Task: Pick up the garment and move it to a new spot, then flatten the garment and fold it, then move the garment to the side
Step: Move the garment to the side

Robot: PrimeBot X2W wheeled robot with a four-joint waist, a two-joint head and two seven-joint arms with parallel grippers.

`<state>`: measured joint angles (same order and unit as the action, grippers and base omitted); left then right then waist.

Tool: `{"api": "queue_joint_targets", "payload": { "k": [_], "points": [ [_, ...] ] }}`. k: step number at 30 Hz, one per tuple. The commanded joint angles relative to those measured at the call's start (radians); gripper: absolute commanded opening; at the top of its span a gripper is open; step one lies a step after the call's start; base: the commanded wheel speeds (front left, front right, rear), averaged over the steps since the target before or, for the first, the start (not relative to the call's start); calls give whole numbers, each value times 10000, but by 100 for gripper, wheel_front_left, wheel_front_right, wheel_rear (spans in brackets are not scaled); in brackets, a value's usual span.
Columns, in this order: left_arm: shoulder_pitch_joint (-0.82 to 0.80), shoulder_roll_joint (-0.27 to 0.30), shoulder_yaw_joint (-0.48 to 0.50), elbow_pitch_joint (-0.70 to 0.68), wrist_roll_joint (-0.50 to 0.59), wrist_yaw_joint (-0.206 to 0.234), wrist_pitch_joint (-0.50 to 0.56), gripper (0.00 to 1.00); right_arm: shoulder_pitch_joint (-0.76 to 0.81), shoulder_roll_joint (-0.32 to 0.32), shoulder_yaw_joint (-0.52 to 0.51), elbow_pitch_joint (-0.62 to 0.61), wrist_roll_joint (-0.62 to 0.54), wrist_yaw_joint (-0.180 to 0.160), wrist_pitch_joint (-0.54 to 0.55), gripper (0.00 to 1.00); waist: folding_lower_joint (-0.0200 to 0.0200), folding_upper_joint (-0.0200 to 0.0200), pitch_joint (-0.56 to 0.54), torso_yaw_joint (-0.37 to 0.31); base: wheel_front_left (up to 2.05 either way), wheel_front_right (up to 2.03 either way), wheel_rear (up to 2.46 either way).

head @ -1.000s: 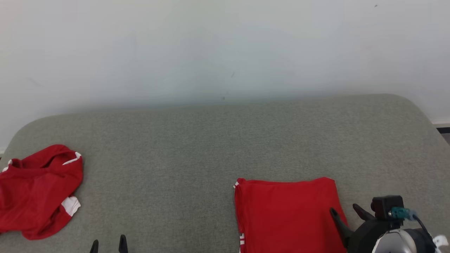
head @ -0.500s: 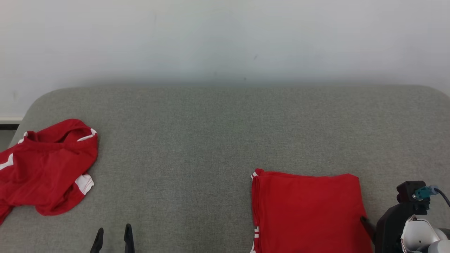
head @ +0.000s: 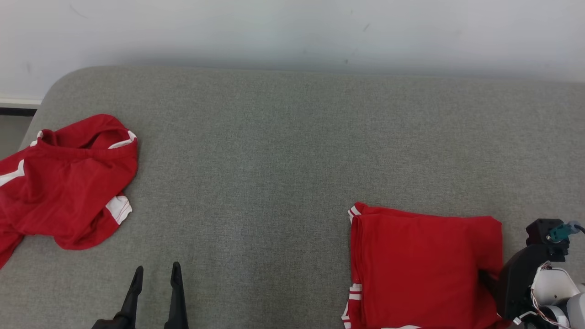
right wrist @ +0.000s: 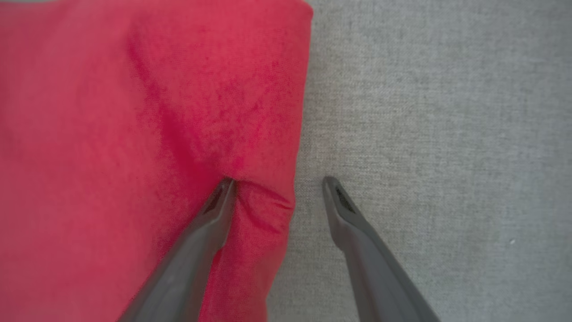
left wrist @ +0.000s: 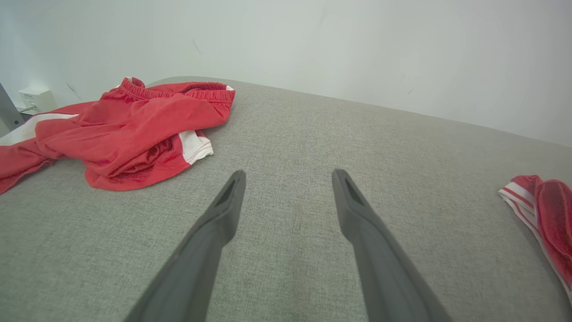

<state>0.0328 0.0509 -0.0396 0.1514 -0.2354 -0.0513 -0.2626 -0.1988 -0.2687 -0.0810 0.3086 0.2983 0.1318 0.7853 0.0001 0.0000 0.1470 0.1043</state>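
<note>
Two red garments lie on a grey upholstered surface (head: pixel 274 160). The folded garment (head: pixel 425 265) is a neat flat rectangle at about 4 o'clock in the head view, with white stripes (head: pixel 351 292) along its 9 o'clock edge and its near end cut off by the bottom of the frame. The right gripper (right wrist: pixel 277 181) stands at the garment's 3 o'clock edge with its jaws spread wide and nothing clamped between them. In the right wrist view, one fingertip (right wrist: pixel 223 190) presses into the red cloth just inside that edge and raises a small pucker. The other finger (right wrist: pixel 334 190) hangs over bare grey fabric just beside the garment, so the pincer straddles the edge; whether this tip touches the surface cannot be told. The left gripper (head: pixel 156 268) sits at about 7 o'clock in the head view, well apart from both garments, its two dark fingers likewise spread wide and empty, pointing toward 12 o'clock over bare upholstery. The crumpled garment (head: pixel 64 183), also red with white trim and an elastic waistband, lies bunched at 9 o'clock near the surface's rounded corner. A white wall (head: pixel 292 27) closes the scene at 12 o'clock.
</note>
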Motion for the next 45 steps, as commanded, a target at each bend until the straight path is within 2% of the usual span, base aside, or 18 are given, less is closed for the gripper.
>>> {"api": "queue_joint_targets", "payload": {
  "k": [1, 2, 3, 13, 19, 26, 33, 37, 45],
  "points": [
    [-111, -7, -43, -35, -23, 66, -28, 100, 40, 54, 115, 240, -28, -26, 122, 98, -1, 0, 324, 210, 0, 0, 0],
    [-160, -7, -77, -42, -47, 73, -27, 100, -9, 57, 183, 288, -30, -26, 182, 24, -1, 0, 379, 227, 0, 0, 0],
    [-200, -6, -100, -49, -61, 93, -27, 100, -73, 27, 262, 314, -57, -26, 212, 0, -1, 0, 424, 235, 0, 0, 0],
    [-550, -7, -351, -450, -196, 307, -27, 100, -1319, -1008, 1226, -95, -661, -31, 136, 0, -1, 0, 866, -112, 0, 0, 0],
    [-954, -7, -551, -915, -6, 286, -27, 100, -2302, -1829, 1849, -313, -702, -29, 220, 0, -1, 0, 1344, -816, 0, 0, 0],
    [-1650, -6, -917, -1443, 212, 266, -27, 100, -3103, -2684, 1691, -122, -731, -28, -100, 0, -1, 0, 2024, -1787, 0, 0, 0],
    [-2119, 5, -1092, -1567, 596, 221, -27, 100, -3979, -3011, 1278, 515, -1037, -28, -619, 0, -1, 0, 2699, -2658, 0, 0, 0],
    [-2241, 8, -1120, -1568, 864, 107, -27, 100, -4571, -3034, 1041, 1010, -1485, -28, -1489, 0, -1, 0, 2957, -3117, 0, 0, 0],
    [-2683, 11, -1320, -1753, 1278, -188, -27, 100, -5312, -3251, 691, 2049, -2250, -28, -2475, 0, -1, 0, 3490, -3417, 0, 0, 0]
  ]
}}
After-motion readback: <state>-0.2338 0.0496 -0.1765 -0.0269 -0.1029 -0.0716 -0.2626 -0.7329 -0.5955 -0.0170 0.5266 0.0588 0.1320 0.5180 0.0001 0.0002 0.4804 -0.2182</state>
